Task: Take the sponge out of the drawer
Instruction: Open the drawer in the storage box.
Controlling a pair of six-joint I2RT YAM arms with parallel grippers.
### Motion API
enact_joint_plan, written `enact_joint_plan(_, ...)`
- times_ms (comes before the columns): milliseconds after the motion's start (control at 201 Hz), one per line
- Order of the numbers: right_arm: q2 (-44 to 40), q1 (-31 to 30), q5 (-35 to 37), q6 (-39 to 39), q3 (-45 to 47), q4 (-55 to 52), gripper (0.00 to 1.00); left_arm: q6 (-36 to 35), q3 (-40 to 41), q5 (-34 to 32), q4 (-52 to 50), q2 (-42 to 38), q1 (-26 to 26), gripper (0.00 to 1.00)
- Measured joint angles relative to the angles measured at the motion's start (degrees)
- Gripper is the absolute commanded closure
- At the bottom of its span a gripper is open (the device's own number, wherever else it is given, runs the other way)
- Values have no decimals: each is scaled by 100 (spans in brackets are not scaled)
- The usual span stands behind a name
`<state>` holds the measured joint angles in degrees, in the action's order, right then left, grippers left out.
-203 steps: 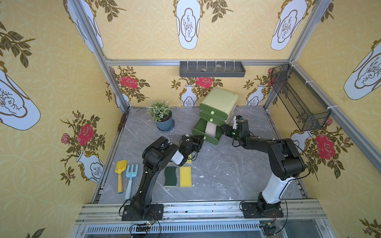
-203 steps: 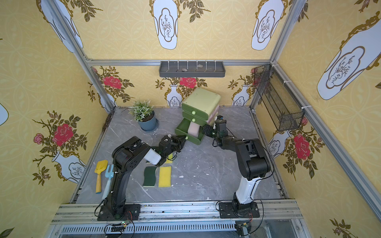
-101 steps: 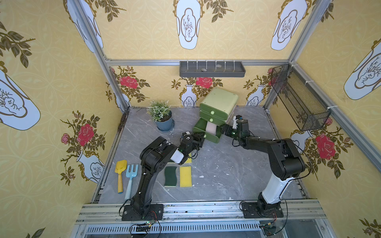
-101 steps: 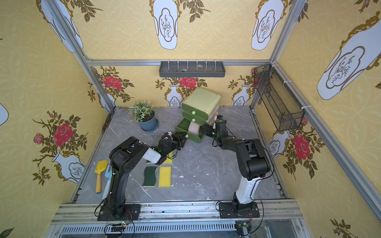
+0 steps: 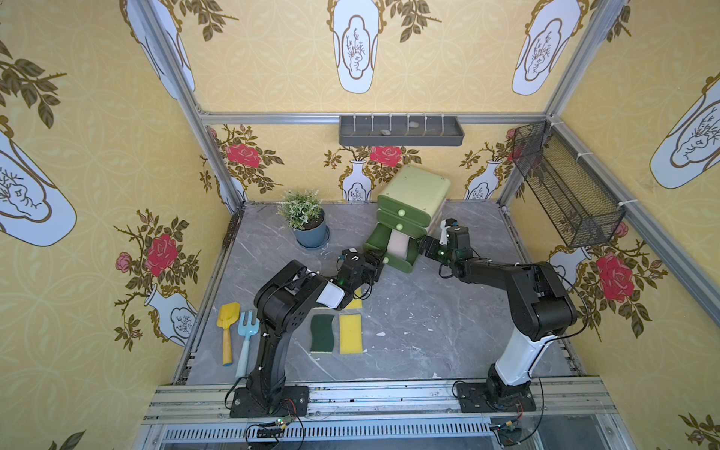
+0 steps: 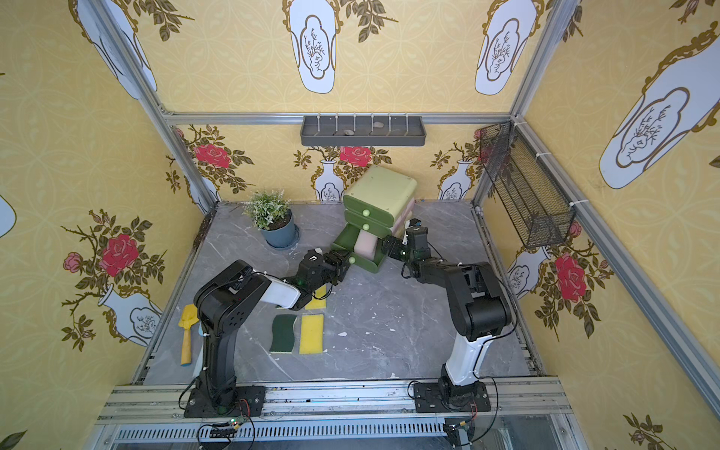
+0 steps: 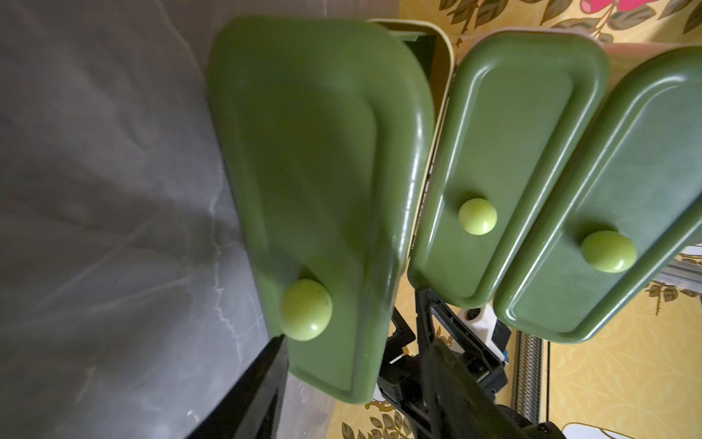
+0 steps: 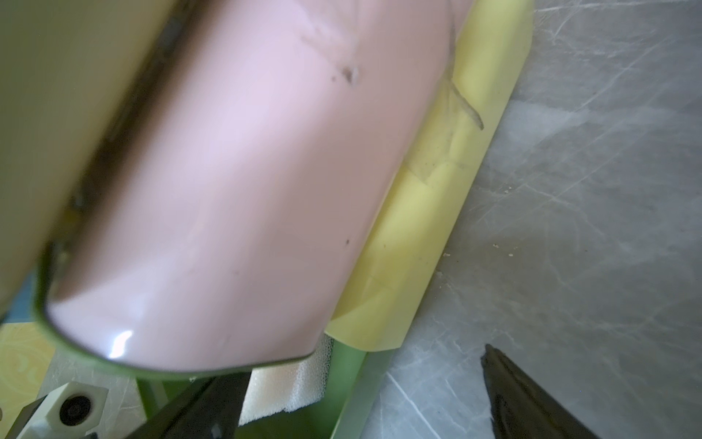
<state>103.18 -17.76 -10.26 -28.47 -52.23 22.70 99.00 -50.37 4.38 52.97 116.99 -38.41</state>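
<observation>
Sitting in the opened drawer, the sponge is not yet lifted

The pale, cream-pink rectangular foam sponge [image 5: 398, 246] lies flat, broad face up, inside the pulled-out dark green plastic bottom drawer [image 5: 390, 262], as both top views show. Its long axis seems to run front to back along the drawer's slide. One short end points toward the drawer front and the other is hidden under the drawer above, so its full length cannot be read.

The drawer belongs to a small light green plastic three-drawer cabinet [image 5: 415, 189] at the back of the grey marble-patterned table [image 5: 428, 331]. The opening step looks finished. Gripping the sponge, lifting it clear and setting it down are all left to do.

The left gripper [image 5: 375, 264] sits at the drawer front. Its jaws are parted just beside the round light green knob [image 7: 305, 309] and clamp nothing. The right gripper [image 5: 422, 247] is at the drawer's side with its jaws spread wide and empty. In the right wrist view one finger is low beside a porous corner of the sponge and the other is out over the table.

Farther out, a dark green wavy scouring pad [image 5: 322, 333] and a yellow rectangular cleaning pad [image 5: 350, 333] lie side by side near the left arm, well apart from the drawer.
</observation>
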Motion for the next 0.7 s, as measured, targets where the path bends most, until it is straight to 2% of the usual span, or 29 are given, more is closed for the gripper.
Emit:
enact_joint_plan(159, -7, 0, -4, -2, 22, 2, 2, -245, 87, -181, -450, -374, -2, 32)
enact_joint_plan(403, -131, 0, -39, -22, 101, 0, 2, -1182, 15, -511, -1316, -1141, -37, 29)
enact_joint_plan(518, -232, 0, -61, -46, 155, 2, 2, -1971, -120, -839, -2002, -1639, -184, 25)
enact_joint_plan(697, -461, 0, -105, -149, 271, -9, 2, -3781, -730, -1495, -3416, -2531, -546, 19)
